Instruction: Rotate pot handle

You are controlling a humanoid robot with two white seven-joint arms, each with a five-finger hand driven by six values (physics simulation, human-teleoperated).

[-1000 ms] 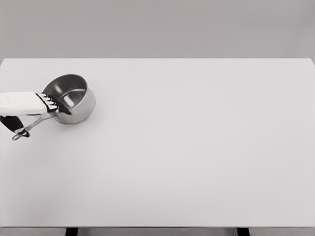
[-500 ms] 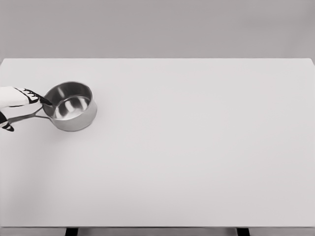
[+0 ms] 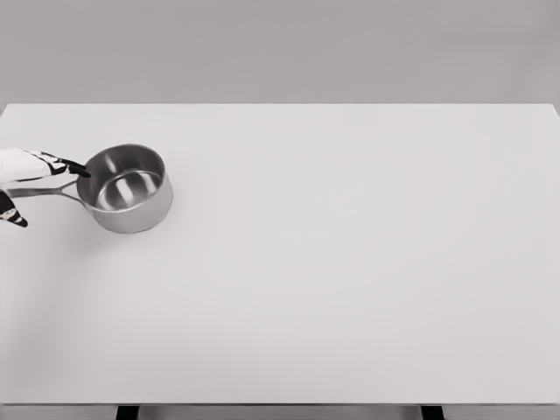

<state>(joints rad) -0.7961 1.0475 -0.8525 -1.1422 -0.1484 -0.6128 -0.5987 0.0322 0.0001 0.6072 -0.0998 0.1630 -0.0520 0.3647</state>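
**No readable text**

Nothing legible shows anywhere in the head view. The steel pot (image 3: 129,187) near the left edge of the white table (image 3: 350,280) bears no brand, label or number that can be made out. The table's surface carries no print or sign, and the grey wall behind it is unmarked too.

A wide white table (image 3: 350,280) fills the view under a grey wall. Near its left edge stands a shiny steel saucepan (image 3: 129,188), upright and open-topped. Its thin handle (image 3: 44,191) points left. The robot's left hand (image 3: 26,175), white with black fingertips, reaches in from the left edge over the handle, one fingertip beside the pan's rim.
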